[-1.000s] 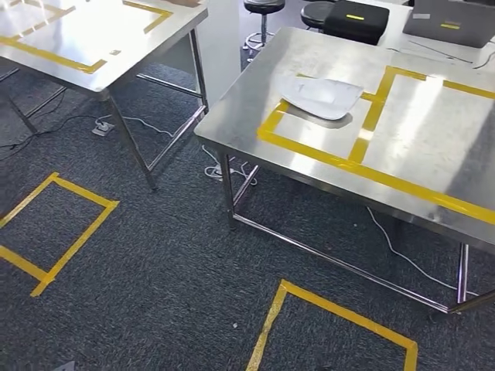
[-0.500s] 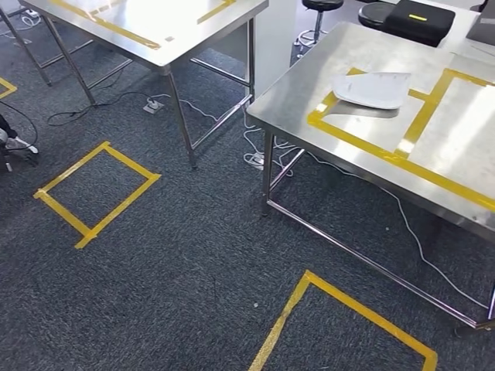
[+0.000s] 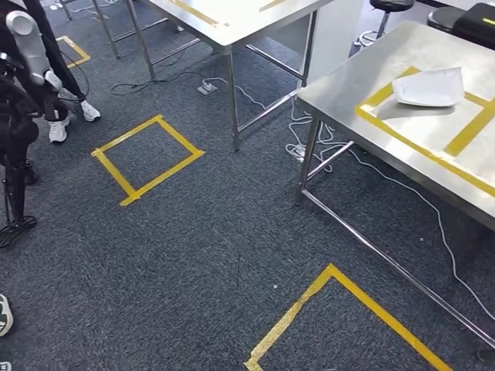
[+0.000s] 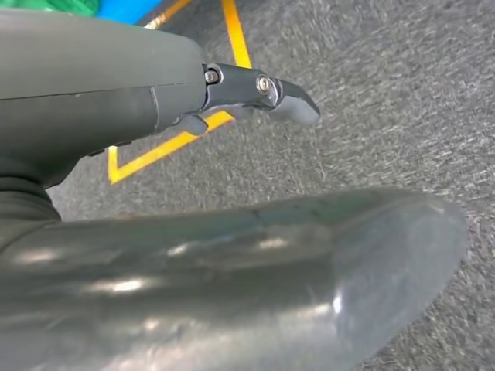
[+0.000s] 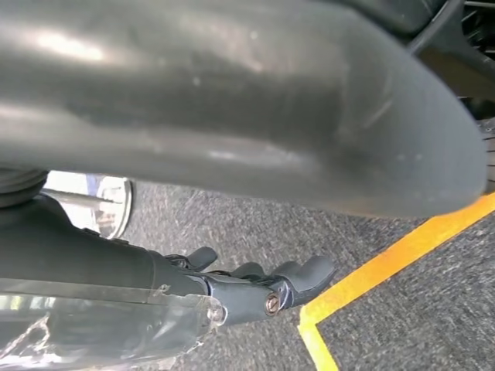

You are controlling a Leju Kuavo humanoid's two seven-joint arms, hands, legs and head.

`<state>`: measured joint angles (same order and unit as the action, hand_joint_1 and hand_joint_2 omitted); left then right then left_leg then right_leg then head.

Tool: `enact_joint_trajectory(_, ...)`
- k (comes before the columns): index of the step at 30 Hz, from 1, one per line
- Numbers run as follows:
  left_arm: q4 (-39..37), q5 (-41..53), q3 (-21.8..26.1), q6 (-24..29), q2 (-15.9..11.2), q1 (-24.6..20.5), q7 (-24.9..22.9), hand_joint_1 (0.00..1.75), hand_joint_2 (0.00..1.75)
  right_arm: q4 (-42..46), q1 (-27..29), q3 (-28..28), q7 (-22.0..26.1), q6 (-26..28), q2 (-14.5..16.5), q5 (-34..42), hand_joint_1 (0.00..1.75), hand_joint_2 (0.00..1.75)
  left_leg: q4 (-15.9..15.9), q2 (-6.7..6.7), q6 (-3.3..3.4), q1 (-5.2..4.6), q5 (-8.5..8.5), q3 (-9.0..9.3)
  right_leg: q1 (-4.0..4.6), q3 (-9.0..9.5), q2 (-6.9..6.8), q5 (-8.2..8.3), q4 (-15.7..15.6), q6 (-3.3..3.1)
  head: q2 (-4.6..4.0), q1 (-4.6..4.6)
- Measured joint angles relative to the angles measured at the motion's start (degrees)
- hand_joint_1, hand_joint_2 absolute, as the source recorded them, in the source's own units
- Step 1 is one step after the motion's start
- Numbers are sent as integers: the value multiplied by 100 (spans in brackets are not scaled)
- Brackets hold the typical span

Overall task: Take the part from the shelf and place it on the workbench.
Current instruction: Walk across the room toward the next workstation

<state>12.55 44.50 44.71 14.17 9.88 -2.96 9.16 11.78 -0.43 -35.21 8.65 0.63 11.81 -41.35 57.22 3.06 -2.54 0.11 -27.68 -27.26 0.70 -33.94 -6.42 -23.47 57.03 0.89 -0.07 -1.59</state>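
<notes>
A white, flat curved part [image 3: 429, 86] lies on the steel workbench [image 3: 344, 89] at the right, inside a yellow tape outline. My left hand [image 4: 233, 263] hangs over grey carpet with nothing in it, its dark fingers [image 4: 265, 89] stretched out away from the thick thumb. My right hand [image 5: 245, 108] also hangs above the carpet beside a yellow tape corner. Its fingers [image 5: 280, 290] are held out, slightly bent, around nothing.
A second steel table [image 3: 233, 19] stands at the back. Yellow tape squares [image 3: 146, 158] [image 3: 327, 309] mark the carpet. At the left edge stand a dark machine on a stand [image 3: 15, 124] and a person's white shoes [image 3: 58, 127]. Cables run under the tables.
The camera has swung left, so the whole scene has slid right. The part lies as before on the workbench. The machine and shoes have come into view at the left.
</notes>
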Motion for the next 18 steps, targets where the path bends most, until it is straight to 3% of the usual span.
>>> enact_joint_trajectory(1,-1,10,-22,-7,4,-11,0,0,0,0,-2,-18,4,-5,-4,14,0,0,-193,4,41,-24,-56,90,0,-39,-64,46,17,26,0,6)
enact_joint_trajectory(2,-3,19,-38,-14,8,-8,0,0,0,0,-7,-31,7,-12,-7,26,0,0,-268,-34,96,-39,-66,68,-8,-69,-121,96,27,52,1,7)
enact_joint_trajectory(4,-7,27,-47,-19,10,29,-11,0,0,0,-12,-48,9,-21,-10,38,0,0,-282,-110,202,-35,17,-35,-35,-133,43,1,115,118,1,13)
enact_joint_trajectory(6,-9,25,-50,-21,11,36,-26,0,0,0,23,-57,8,-27,-16,41,0,0,-287,-203,291,-22,146,-159,-53,-266,423,-485,575,175,0,17)
enact_joint_trajectory(8,-9,25,-57,-27,18,12,-31,0,0,0,56,-70,7,-29,-25,39,0,0,-283,-340,321,-28,302,-335,-50,-430,618,-993,1319,183,1,19)
enact_joint_trajectory(9,-10,24,-60,-40,22,8,-31,0,0,0,58,-75,7,-32,-30,35,0,0,-280,-409,317,-31,384,-435,-48,-448,641,-1055,1577,176,1,21)
enact_joint_trajectory(10,-10,21,-62,-63,25,11,-31,0,0,0,53,-79,7,-36,-33,28,0,0,-277,-476,308,-32,471,-541,-46,-385,649,-982,1672,163,1,20)
enact_joint_trajectory(12,-12,4,-63,-140,21,18,-31,0,0,0,44,-81,7,-45,-39,5,0,0,-268,-621,272,-25,624,-747,-55,23,721,-626,1277,133,1,20)
enact_joint_trajectory(13,-13,-4,-63,-185,17,18,-31,0,0,1,39,-81,7,-49,-42,-14,0,0,-257,-695,244,-25,693,-837,-68,356,875,-575,843,117,1,21)
enact_joint_trajectory(15,-14,-7,-64,-257,7,16,-31,0,0,2,38,-82,5,-62,-46,-53,0,0,-225,-821,189,-36,808,-939,-95,886,1153,-697,60,102,1,14)
enact_joint_trajectory(16,-14,-3,-65,-279,-1,15,-31,0,0,2,36,-81,3,-69,-45,-69,0,0,-222,-878,161,-40,857,-956,-93,1005,1218,-793,-138,89,0,18)
enact_joint_trajectory(18,-14,6,-67,-300,-23,26,-34,0,0,2,40,-81,-3,-79,-44,-85,0,0,-237,-978,100,-28,946,-977,-86,978,1084,-778,-168,37,-3,30)
